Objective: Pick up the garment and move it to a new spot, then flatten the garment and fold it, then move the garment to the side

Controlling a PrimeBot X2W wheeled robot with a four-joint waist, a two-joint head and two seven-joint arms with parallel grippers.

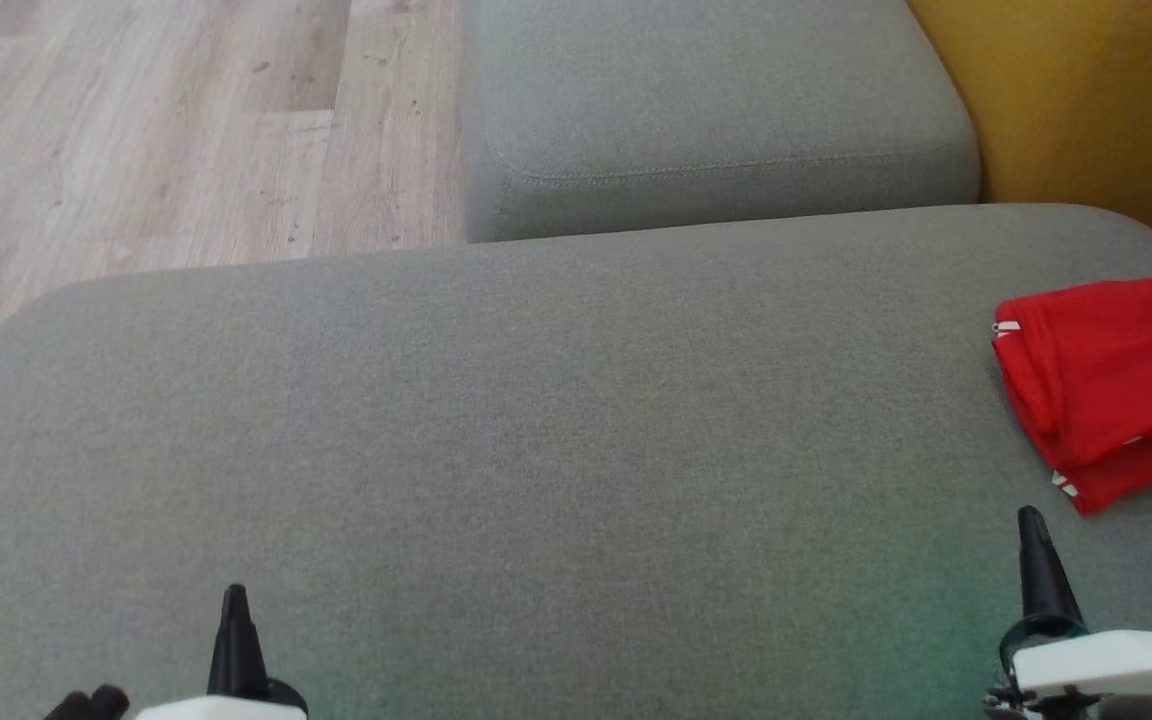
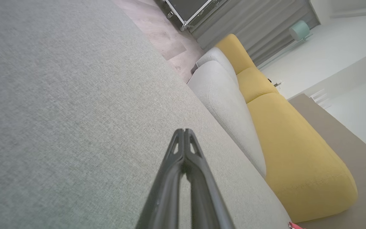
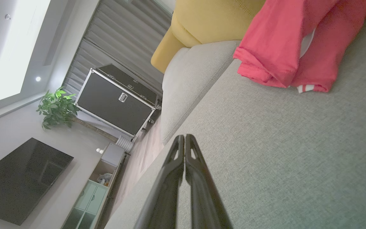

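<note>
Wooden floor (image 1: 136,130) shows at the upper left of the head view, and below it a broad grey seat cushion (image 1: 536,420) spreads across the whole width. At the lower left the left pincer (image 1: 235,598) points up over that cushion, its two dark fingers pressed together with nothing between them. The left wrist view shows the tips meeting over plain grey fabric. Towards the top middle a second, smaller grey cushion (image 1: 716,100) butts against the far edge of the big one, and to its right a yellow backrest (image 1: 1086,100) takes the upper right corner. The garment (image 1: 1116,380), red with small white stripes at its hems, lies folded into a compact bundle on the big cushion at the right edge, partly cut off by the frame and just in front of the yellow backrest. At the lower right the right pincer (image 1: 1031,530) is closed and empty as well, its tip near the garment's lower hem but apart from it. In the right wrist view the closed fingers lie over grey fabric with the garment beyond them, to the upper right. That view also takes in, from its left, a dark television (image 3: 21,181), a potted plant (image 3: 56,108) and a black case with metal edging (image 3: 116,101).
</note>
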